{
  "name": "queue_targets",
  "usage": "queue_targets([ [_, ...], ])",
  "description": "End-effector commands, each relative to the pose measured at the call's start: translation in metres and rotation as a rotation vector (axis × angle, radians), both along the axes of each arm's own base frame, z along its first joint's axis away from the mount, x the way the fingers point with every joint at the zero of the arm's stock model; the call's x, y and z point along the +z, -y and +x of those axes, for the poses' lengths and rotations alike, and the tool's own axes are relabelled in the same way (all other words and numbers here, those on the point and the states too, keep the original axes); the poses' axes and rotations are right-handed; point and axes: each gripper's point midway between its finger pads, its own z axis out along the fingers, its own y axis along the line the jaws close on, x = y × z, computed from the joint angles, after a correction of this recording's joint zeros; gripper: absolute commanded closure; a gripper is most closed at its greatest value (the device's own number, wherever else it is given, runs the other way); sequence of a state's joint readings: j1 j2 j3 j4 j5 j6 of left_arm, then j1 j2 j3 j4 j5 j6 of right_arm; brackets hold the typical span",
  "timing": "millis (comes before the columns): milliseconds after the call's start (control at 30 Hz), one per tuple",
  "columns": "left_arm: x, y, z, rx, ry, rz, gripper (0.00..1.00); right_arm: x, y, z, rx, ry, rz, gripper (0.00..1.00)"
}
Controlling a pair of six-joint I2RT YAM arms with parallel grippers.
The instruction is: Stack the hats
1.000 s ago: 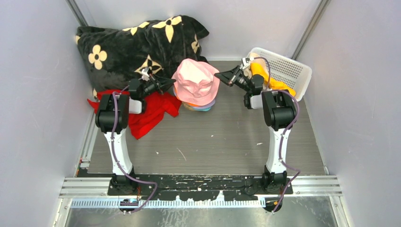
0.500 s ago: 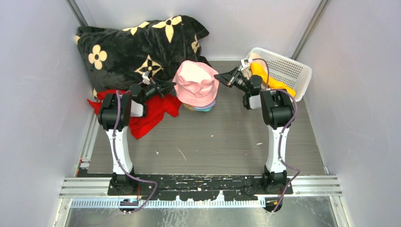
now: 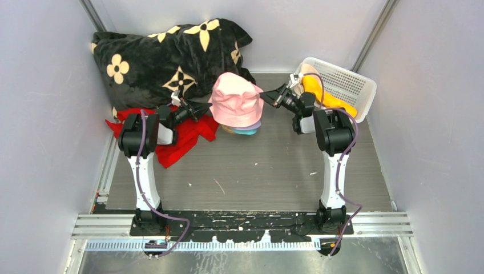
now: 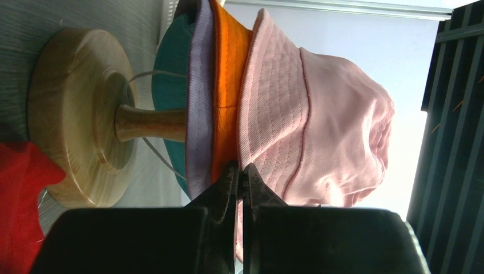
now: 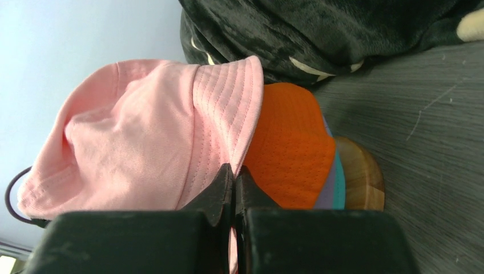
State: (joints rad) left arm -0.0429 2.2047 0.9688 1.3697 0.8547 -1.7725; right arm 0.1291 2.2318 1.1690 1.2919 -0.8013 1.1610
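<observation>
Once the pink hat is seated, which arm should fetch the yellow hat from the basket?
Probably right: the yellow hat lies in the white basket beside the right gripper; the left gripper is across the pink hat, farther off.

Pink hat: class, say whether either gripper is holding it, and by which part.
Both hold it. The left gripper and the right gripper are each shut on the brim of the pink hat, on opposite sides.

On my feed, the grey wood-grain table [image 3: 257, 171] has a black flowered blanket [image 3: 148, 51] bunched in the far-left corner, with a red cloth [image 3: 188, 137] touching its front. The round wooden base [image 4: 74, 125] of the stand under the hats [image 3: 237, 103] sits mid-table, and a white basket [image 3: 348, 83] is far right.
</observation>
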Motion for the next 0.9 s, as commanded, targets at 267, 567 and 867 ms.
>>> queue_targets([
  [267, 0.003, -0.013, -0.002, 0.024, 0.008, 0.019, 1.0, -0.008, 0.018, -0.02, -0.056, -0.024, -0.043, 0.99],
  [567, 0.022, -0.012, -0.01, 0.012, 0.051, 0.005, 1.0, 0.005, 0.019, -0.031, -0.057, 0.004, -0.057, 0.99],
  [867, 0.021, 0.001, -0.027, -0.016, 0.059, 0.016, 1.0, 0.005, 0.021, -0.047, -0.06, -0.007, -0.07, 0.99],
])
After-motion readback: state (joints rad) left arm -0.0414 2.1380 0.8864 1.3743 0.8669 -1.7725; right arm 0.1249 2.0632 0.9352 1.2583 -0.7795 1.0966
